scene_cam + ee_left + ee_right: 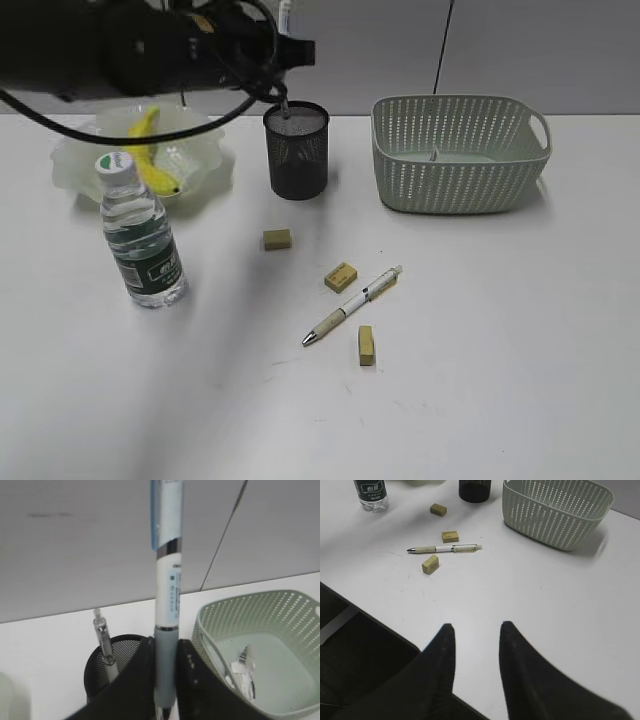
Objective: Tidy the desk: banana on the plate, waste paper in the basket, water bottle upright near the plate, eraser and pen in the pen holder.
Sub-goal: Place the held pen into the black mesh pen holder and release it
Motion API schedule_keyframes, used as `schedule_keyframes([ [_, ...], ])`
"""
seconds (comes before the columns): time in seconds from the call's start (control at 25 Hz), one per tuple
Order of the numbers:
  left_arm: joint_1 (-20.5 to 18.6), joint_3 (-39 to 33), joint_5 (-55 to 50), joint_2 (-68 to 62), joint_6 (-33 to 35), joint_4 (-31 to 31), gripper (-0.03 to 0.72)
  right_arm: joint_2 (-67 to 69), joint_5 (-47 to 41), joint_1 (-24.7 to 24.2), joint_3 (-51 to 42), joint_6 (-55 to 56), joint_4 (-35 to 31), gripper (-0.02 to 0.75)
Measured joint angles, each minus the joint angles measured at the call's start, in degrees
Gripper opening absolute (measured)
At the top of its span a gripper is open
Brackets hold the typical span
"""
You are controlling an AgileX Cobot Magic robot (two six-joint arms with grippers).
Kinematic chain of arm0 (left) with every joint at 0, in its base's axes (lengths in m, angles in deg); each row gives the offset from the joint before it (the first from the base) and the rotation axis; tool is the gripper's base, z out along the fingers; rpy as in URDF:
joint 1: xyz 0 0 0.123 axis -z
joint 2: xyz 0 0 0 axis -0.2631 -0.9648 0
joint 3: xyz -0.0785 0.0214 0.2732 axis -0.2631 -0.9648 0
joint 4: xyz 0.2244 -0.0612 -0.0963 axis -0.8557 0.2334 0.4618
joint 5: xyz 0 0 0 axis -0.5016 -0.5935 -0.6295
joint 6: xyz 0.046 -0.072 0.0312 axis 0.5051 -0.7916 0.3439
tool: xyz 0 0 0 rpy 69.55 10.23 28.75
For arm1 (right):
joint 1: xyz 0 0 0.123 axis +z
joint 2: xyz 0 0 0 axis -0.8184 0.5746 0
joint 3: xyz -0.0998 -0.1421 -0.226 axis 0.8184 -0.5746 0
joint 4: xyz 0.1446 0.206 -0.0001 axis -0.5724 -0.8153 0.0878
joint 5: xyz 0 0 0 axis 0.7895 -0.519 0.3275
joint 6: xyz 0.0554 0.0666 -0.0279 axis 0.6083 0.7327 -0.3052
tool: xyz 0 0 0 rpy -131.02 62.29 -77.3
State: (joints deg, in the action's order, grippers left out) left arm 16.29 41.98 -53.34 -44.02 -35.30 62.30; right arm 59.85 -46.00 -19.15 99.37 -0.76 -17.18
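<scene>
Spreading wide and white under everything, the desk (520, 350) carries the basket (455, 170) at the back right, a crumpled scrap of waste paper (245, 672) lying inside it. At the back left the plate (200, 170) holds the banana (148, 150), and the water bottle (140, 235) stands upright just in front of the plate. The pen holder (297, 155) sits between plate and basket with one pen (103, 647) already leaning in it. My left gripper (165, 680) hangs right above the holder, my fingers (137, 680) pinched on the grey grip of a second pen (167, 600), which stands upright. My right gripper (476, 640) hovers near the desk's front edge, its fingers parted and holding nothing, well apart from the third pen (352, 305) and three erasers (340, 277) lying mid-desk
</scene>
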Motion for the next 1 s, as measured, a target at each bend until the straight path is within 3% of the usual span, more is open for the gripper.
schedule_keyframes([
  [0.36,0.3,-1.4,15.9,-9.0,0.0,1.9,0.076,0.0,0.0,0.0,0.0,0.0,0.1,0.255],
  [1.0,0.5,0.0,20.6,-12.7,-0.1,1.0,0.076,0.0,0.0,0.0,0.0,0.0,0.1,0.255],
])
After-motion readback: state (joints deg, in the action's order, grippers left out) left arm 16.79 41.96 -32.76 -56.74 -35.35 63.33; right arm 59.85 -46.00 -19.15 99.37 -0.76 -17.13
